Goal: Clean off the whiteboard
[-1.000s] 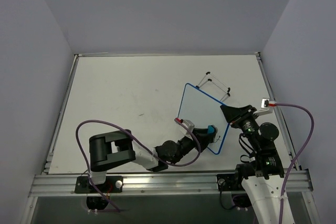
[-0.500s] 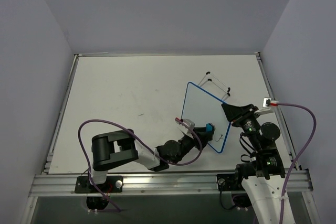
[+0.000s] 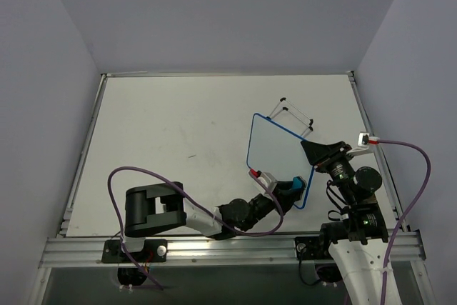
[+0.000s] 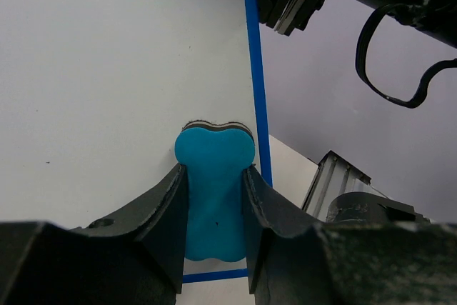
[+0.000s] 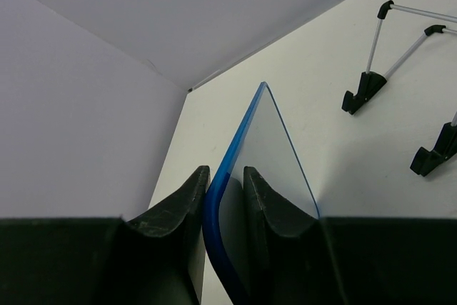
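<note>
- We read no text, label, brand or number in any view.
- The whiteboard [image 3: 275, 158] face shows us no legible writing.
- The blue eraser [image 4: 214, 191] carries no mark we can make out.

White table [image 3: 164, 133], matte top, with a metal rail [image 3: 214, 74] round the edges. Sitting straight on it toward the far right is a thin wire stand [image 3: 294, 113], silvery rods with black feet [image 5: 364, 91]. Tiny dark speck [image 3: 191, 156] near the middle. The whiteboard [image 3: 275, 151] is held tilted by the right gripper just in front of the stand; can't really tell if its lower edge touches the tabletop.
</note>
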### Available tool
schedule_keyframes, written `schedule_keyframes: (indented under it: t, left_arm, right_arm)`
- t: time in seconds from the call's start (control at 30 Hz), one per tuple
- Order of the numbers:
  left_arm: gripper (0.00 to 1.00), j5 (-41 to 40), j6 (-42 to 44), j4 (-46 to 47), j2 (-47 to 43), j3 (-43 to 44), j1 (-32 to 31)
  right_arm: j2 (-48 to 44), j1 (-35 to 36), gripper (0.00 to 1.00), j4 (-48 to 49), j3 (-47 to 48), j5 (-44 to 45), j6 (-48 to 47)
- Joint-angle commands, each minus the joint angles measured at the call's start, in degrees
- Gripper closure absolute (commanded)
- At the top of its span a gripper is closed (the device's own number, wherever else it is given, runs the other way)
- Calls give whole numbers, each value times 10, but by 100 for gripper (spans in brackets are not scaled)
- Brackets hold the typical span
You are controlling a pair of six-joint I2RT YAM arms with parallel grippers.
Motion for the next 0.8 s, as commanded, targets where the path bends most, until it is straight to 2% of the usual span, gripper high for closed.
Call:
schedule_keyframes:
  t: [0.0, 0.57, 0.77]
  left_arm:
    - [98, 46, 16, -5, 6, 20, 0]
    - [98, 7, -30, -40, -14, -27, 86]
    - [98, 31, -8, -41, -20, -2, 64]
  right_arm:
    - [-7, 14, 100, 99, 25, -55, 92]
    - [-18, 15, 100, 89, 29, -49, 91]
    - [-26, 14, 100, 85, 25, -42, 92]
